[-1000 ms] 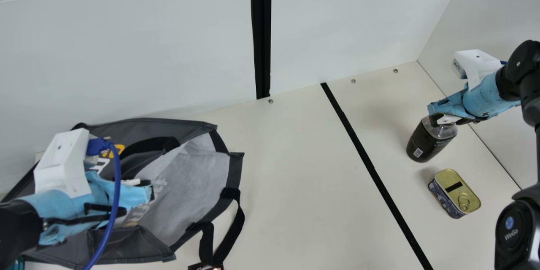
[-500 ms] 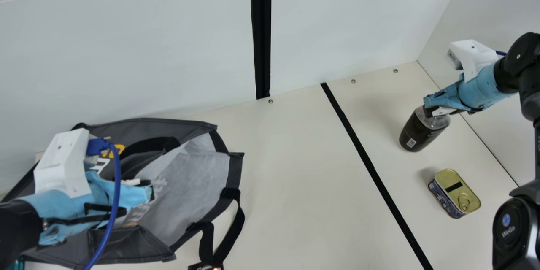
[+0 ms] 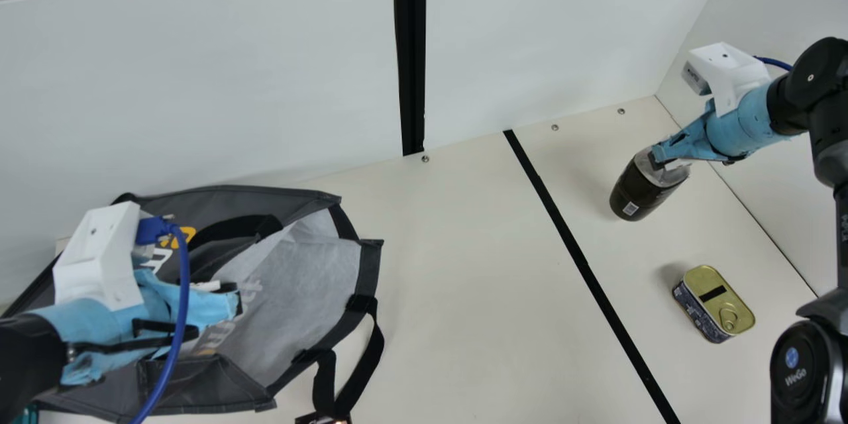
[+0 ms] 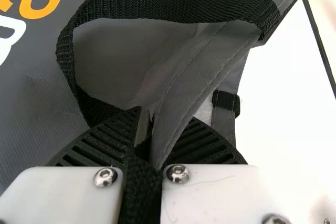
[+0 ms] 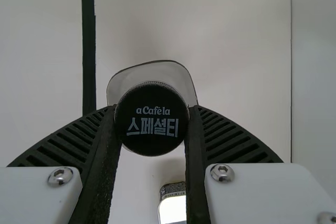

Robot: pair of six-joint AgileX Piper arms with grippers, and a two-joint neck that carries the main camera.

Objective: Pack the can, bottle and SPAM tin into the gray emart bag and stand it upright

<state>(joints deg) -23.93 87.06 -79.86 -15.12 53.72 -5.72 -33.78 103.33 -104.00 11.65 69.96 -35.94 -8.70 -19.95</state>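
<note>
In the main view, the bottle (image 3: 646, 193) is gripped at its top by the right pincer (image 3: 666, 159), toward the counter's (image 3: 464, 291) far right corner; the SPAM tin (image 3: 717, 301) is set apart, near the right edge. The gray emart bag (image 3: 318, 278) is overhung by the left pincer (image 3: 230, 301).

In the left wrist view, the bag's fabric edge is clamped by the left pincer (image 4: 157, 124).

In the right wrist view, the black cap (image 5: 152, 142) is pinched.

Bag (image 3: 225, 202): matt cloth, w/ rough woven strap (image 4: 157, 1) & creased, papery lining (image 3: 311, 278). Bottle (image 3: 639, 192): clear smooth plastic up top, matt cap (image 5: 152, 145). Tin (image 3: 694, 319): shiny metal lid (image 3: 703, 278), 1 metal ring-pull (image 3: 727, 309). Table (image 3: 464, 265): smooth, matt.
</note>
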